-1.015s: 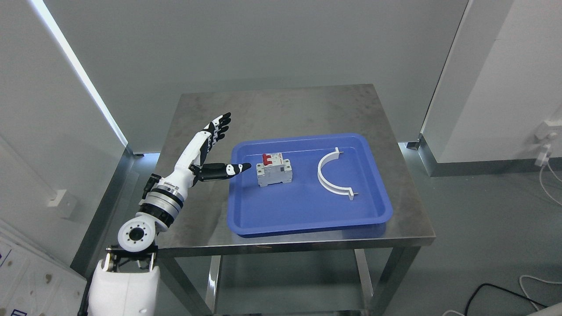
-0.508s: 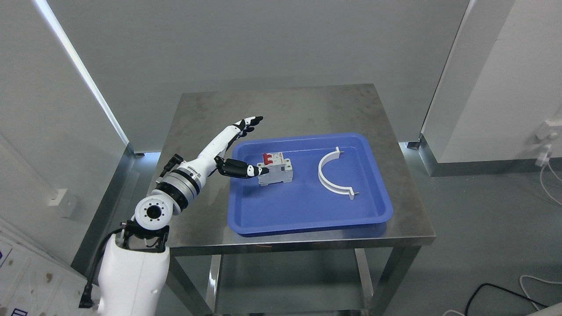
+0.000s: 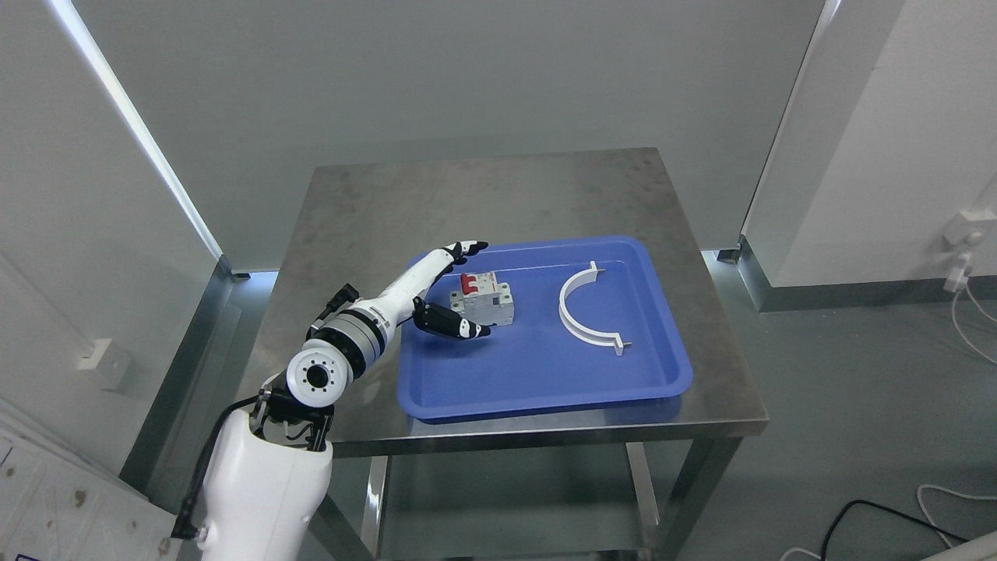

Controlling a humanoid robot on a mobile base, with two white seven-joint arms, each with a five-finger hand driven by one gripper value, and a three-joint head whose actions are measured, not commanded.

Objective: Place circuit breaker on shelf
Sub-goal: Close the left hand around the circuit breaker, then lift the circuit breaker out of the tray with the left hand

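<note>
You see the left hand (image 3: pixel 444 292) has moved in over the tray (image 3: pixel 537 382) and now brackets the breaker (image 3: pixel 484 300), fingers behind, thumb in front, spread and not yet closed (no grip so far). The breaker sits in the tray; grasping comes next.

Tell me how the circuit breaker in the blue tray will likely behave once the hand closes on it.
The circuit breaker looks like a rigid moulded block, so it should hold its shape. It probably feels dense for its size. Its smooth sides and the smooth blue tray suggest it may slide if the left hand, open around it, pushes unevenly.
</note>
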